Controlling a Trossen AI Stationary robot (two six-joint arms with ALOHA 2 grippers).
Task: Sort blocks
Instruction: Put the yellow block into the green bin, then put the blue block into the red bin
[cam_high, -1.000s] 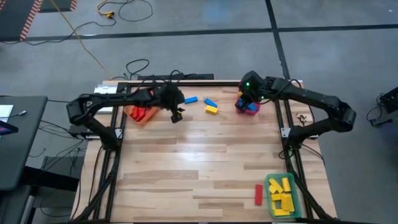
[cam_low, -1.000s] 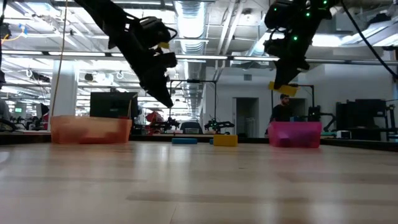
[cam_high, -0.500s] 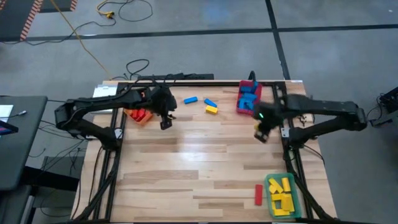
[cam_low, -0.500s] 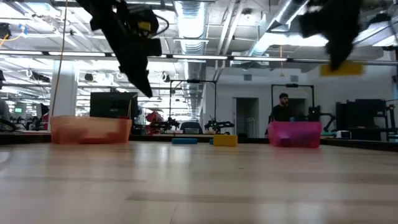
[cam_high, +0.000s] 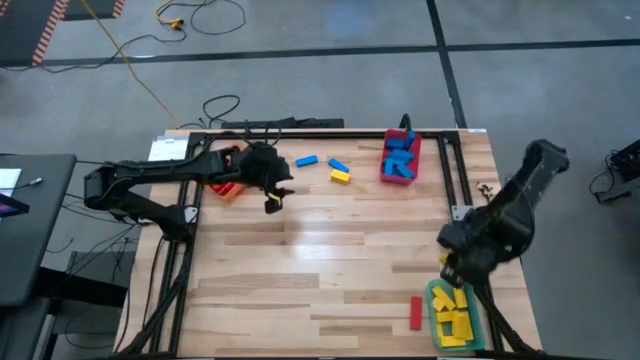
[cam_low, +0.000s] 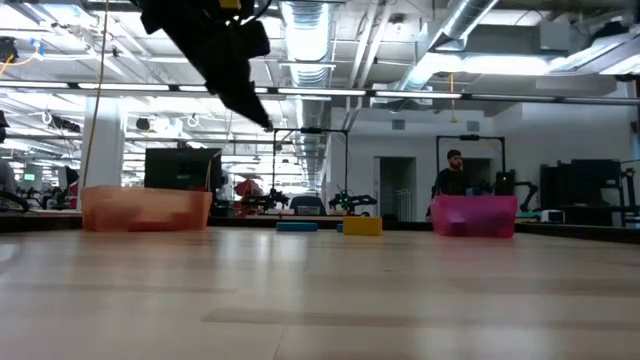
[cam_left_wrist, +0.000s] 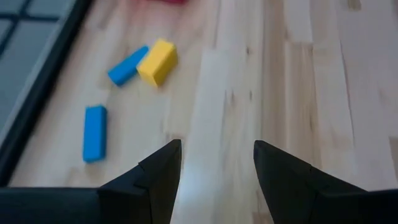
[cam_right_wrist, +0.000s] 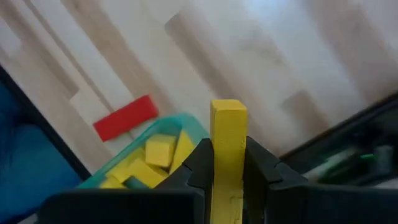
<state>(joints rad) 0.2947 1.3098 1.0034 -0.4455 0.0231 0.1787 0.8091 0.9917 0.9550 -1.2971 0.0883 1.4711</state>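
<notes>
My right gripper (cam_high: 450, 268) hangs over the near right corner, shut on a yellow block (cam_right_wrist: 228, 134), just above the green bin (cam_high: 456, 316) that holds several yellow blocks. A red block (cam_high: 416, 312) lies flat on the table beside that bin. My left gripper (cam_high: 272, 200) is open and holds nothing, raised at the far left, short of two blue blocks (cam_left_wrist: 94, 132) (cam_left_wrist: 127, 65) and a yellow block (cam_left_wrist: 157, 61) lying on the wood. The red bin (cam_high: 399, 158) holds blue blocks, and the orange bin (cam_high: 225, 183) holds red ones. My right gripper pinches the yellow block between its two fingers, on the block's long sides (cam_right_wrist: 228, 163). The block lies along the fingers and its free end (cam_right_wrist: 228, 112) sticks out past their tips. The fingers point steeply down. The block is lifted clear, above the green bin's edge (cam_right_wrist: 186, 121).
Black frame rails (cam_high: 462, 190) run along the table's left and right sides. In the low view the orange bin (cam_low: 145, 208) and the red bin (cam_low: 474, 215) stand at the far edge, with a person in the room behind. Bare wood (cam_high: 320, 270) fills the middle.
My right gripper has swung from over the red bin at the far edge to the near right corner, above the green bin, turning about and tipping further down, with the yellow block still in it. My left gripper has risen and drawn slightly toward the near edge, still open.
</notes>
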